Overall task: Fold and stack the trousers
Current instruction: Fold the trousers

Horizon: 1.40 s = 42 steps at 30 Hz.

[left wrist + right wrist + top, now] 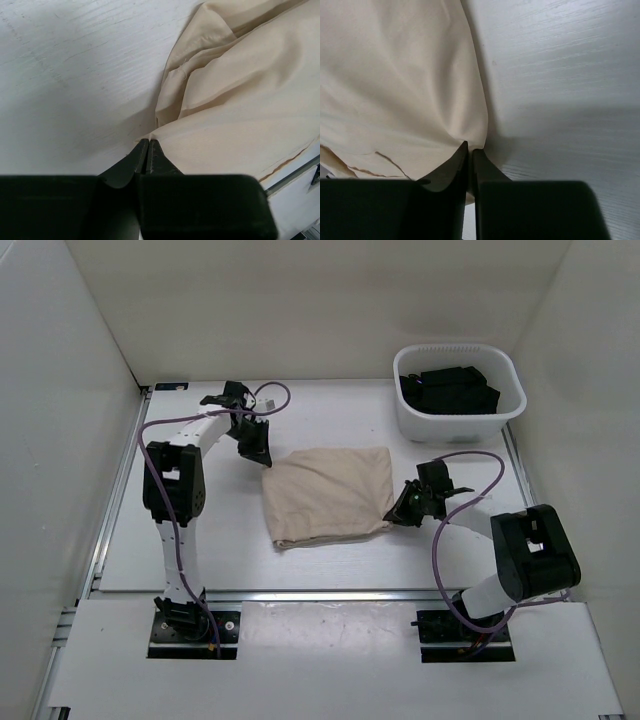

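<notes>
Beige soft-cloth trousers (pixel 330 495) lie folded into a rough square near the middle of the white wood-grain counter (pixel 200 540), a little toward its right edge. The top surface is lightly creased. The near edge of the bundle is rounded, and the far edge is straight.

Left gripper (pixel 258 452), black and two-fingered, sits at the bundle's far-left corner. In the left wrist view its fingertips (pixel 145 155) are pressed together with no gap, right at the cloth's edge. The fabric runs into the tips, so it is pinching the trousers. Layered folds and a seam show just beyond.

Right gripper (pixel 400 512) sits at the bundle's near-right corner, on the opposite diagonal. In the right wrist view its fingers (pixel 485 172) stand almost closed, with only a thin slit between them. The cloth corner tapers down into that slit, pinched. Bare counter lies to the right of the fingers.

White rectangular plastic tub (pixel 460 425) stands at the counter's far-right corner, close to the trousers. It holds dark folded cloth items (pixel 448 388); what they are is not legible.
</notes>
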### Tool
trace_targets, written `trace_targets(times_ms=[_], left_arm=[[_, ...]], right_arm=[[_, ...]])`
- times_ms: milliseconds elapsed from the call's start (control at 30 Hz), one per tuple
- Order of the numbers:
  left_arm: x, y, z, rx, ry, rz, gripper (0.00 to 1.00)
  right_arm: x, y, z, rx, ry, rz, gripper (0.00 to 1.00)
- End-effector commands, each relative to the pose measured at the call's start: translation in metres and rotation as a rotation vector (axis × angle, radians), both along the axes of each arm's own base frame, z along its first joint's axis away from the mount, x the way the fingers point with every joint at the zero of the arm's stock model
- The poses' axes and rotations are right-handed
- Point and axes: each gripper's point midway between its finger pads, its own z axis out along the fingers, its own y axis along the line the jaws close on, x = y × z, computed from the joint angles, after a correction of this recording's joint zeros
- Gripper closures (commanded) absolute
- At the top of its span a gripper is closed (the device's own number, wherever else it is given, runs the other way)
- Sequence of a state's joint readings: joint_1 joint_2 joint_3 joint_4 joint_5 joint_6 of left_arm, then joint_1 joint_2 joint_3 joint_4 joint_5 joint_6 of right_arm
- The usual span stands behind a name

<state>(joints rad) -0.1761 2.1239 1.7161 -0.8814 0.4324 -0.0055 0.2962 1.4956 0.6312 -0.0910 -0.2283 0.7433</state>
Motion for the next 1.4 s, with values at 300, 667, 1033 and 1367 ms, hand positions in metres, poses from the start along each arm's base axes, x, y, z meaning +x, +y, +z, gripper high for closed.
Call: trace_targets(times_ms=[300, 667, 1033, 1367], left_arm=[[0.036, 0.01, 0.027, 0.031, -0.139, 0.032, 0.19], [-0.007, 0.158, 0.199, 0.399, -0.542, 0.438, 0.0], [-0.219, 0.219, 0.1, 0.622, -0.328, 0.594, 0.0], [-0.237, 0.215, 0.11, 0.585, -0.35, 0.612, 0.0]], right_arm=[[-0.007, -0.01, 0.021, -0.052, -0.036, 0.061, 0.1], [-0.048, -0.106, 0.139, -0.421, -0.069, -0.134, 0.01], [-0.111, -0.148, 0.175, -0.503, -0.13, -0.291, 0.01], [-0.106, -0.144, 0.185, -0.5, -0.11, -0.258, 0.01]])
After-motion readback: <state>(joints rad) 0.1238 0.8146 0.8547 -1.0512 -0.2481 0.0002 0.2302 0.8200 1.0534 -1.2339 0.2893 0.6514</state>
